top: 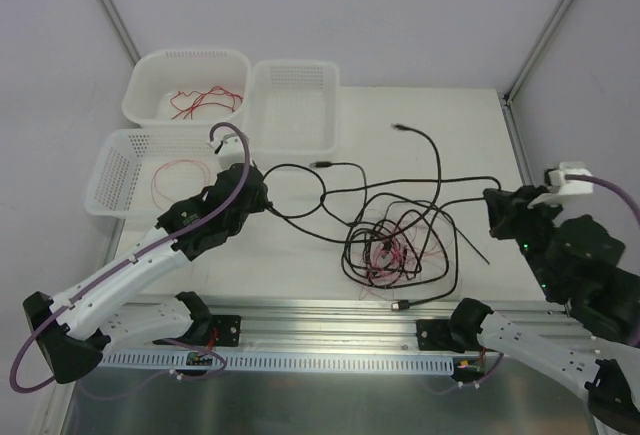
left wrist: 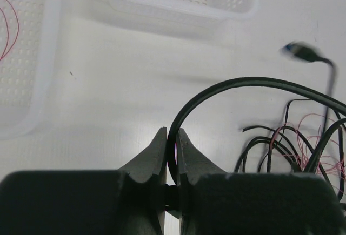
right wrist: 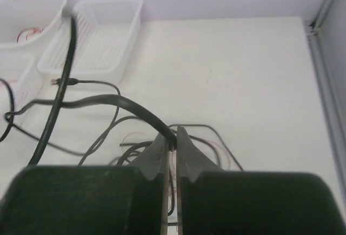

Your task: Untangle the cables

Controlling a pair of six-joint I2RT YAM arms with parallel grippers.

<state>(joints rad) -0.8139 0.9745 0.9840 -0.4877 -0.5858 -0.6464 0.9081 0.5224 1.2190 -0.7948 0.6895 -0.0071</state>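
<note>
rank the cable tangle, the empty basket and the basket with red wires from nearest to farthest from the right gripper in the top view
1. cable tangle: on the table, just left of the right gripper.
2. empty basket: back of the table, near the middle.
3. basket with red wires: far back-left corner.

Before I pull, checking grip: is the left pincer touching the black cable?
Touching. Left wrist view shows the left pincer clamped on the black cable.

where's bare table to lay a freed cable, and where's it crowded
Bare: the table's far right corner, between the far plug and the table edge; also the near-left patch between the left arm and the tangle. Crowded: the centre, where black cables and red wires loop together.
</note>
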